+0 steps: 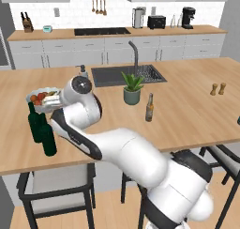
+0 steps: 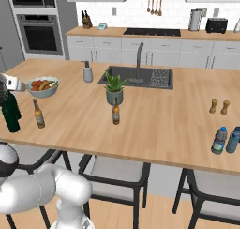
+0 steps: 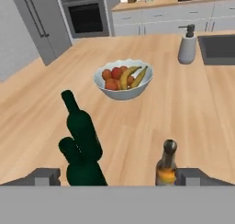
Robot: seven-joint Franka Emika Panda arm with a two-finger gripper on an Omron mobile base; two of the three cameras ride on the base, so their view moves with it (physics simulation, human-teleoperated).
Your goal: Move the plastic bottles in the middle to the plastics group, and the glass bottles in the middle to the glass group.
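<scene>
**Two green wine bottles at the left end, jaws wide with nothing between them**

The gripper (image 3: pixel 117 176) hangs over the left end of the island counter (image 1: pixel 187 115), its two fingertips (image 3: pixel 46 176) far apart and holding nothing. In the hand view the tips show at the lower left and lower right. Between them stand two dark green wine bottles (image 3: pixel 82 136), one right behind the other and partly overlapping, so their bases cannot be made out. Just to their right is a small amber beer bottle (image 3: pixel 166 165), its lower half cut off.

From the left base view the wine bottles show close together near the counter's front edge, and the arm hides the amber bottle. The right base view shows them at the picture's left edge, with the hand partly out of frame.

Behind them sits the fruit bowl (image 3: pixel 123 78), and farther back the grey soap dispenser (image 3: pixel 187 45) beside the sink (image 1: pixel 126 75).

A brown beer bottle (image 1: pixel 149 108) stands mid-counter, just right of the potted plant (image 1: pixel 132 88). Two blue-capped plastic bottles (image 2: pixel 219 140) stand at the far right, one cut off by the frame.
</scene>
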